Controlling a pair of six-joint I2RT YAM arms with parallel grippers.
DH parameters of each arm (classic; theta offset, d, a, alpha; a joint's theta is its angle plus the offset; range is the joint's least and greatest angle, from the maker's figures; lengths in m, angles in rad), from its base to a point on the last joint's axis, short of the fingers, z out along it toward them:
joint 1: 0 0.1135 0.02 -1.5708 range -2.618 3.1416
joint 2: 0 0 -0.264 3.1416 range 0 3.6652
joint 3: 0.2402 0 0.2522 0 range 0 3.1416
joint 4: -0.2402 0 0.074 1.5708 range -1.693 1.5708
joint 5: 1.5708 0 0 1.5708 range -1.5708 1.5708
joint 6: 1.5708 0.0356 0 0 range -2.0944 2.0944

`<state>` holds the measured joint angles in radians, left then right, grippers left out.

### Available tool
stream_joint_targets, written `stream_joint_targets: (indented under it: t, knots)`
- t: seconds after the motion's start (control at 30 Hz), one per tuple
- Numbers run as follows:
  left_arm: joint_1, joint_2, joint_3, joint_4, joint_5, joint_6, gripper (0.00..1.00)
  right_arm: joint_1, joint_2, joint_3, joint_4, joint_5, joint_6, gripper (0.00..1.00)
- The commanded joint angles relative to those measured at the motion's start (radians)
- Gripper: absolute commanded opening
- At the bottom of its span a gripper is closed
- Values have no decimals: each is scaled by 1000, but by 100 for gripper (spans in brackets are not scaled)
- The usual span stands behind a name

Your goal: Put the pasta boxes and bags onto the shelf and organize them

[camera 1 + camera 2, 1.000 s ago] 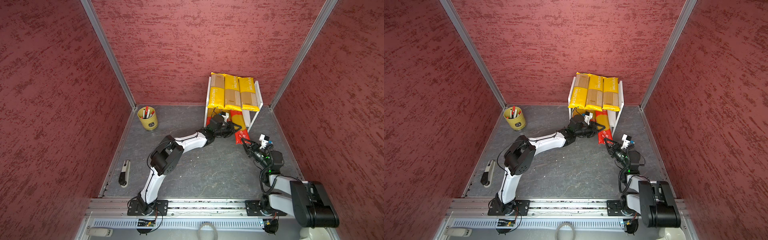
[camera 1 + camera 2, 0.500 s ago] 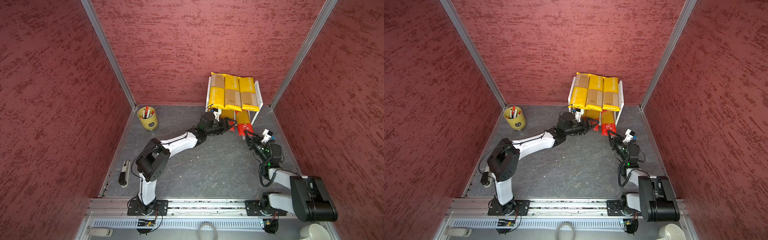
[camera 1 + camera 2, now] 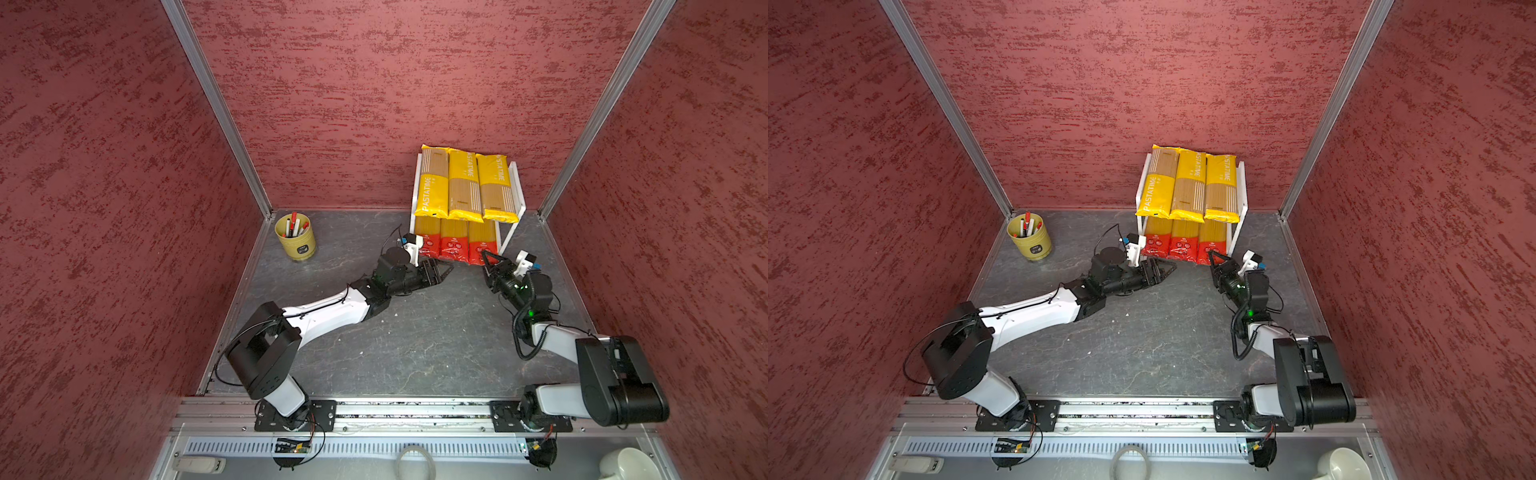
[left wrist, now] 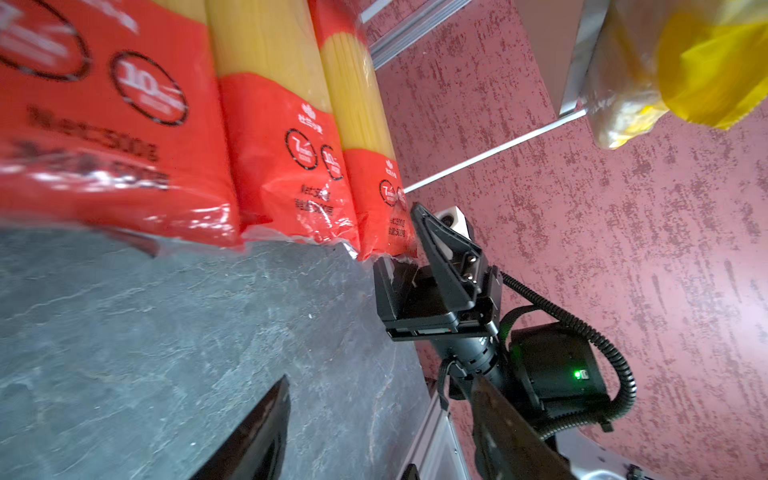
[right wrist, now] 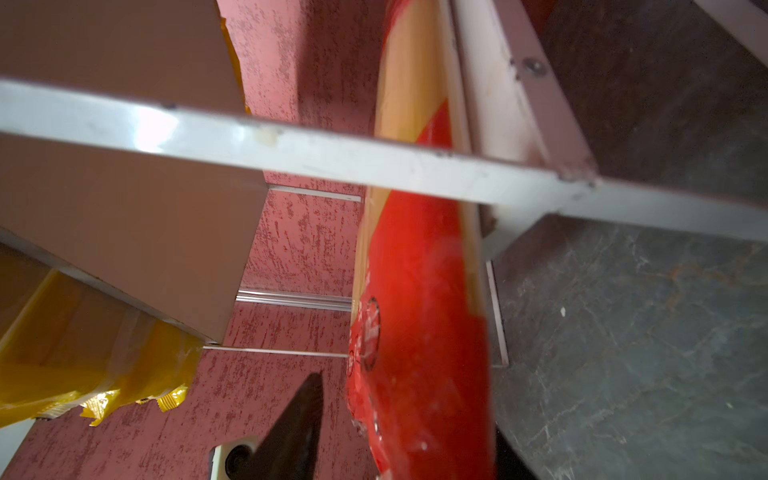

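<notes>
3 red packs (image 3: 453,248) jut past the shelf (image 3: 518,191) edge (over grey floor (image 3: 415,336)).

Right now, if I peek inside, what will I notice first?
Three bright yellow packs lie side by side on top of the white shelf by the back wall. Under them sit three red packs, ends poking out in front. The left gripper and the right gripper are open at those red ends.

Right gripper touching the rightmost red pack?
Cannot tell. Right wrist view: red pack sits between right gripper's open jaws; gap at one finger, other side hidden.
</notes>
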<state>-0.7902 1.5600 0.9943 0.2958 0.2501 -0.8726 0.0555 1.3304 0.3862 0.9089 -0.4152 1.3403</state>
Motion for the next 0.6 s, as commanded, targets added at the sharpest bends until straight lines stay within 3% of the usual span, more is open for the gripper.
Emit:
stream_joint_targets:
  t: [0.0, 0.2, 0.33, 0.43, 0.57]
  knots:
    - [1, -94, -51, -38, -87, 115, 70, 3, -102, 35, -255, -63, -128, 59]
    - [14, -304, -196, -195, -247, 268, 73, -10, -351, 59, -815, 0, -409, 65]
    - [16, -469, -317, -245, -443, 467, 77, -31, -454, 123, -1044, 184, -573, 66]
    - [31, -555, -384, -219, -597, 705, 82, -33, -514, 140, -1025, 431, -655, 68]
    - [154, -607, -459, -122, -822, 893, 83, -33, -538, 35, -743, 763, -873, 70]
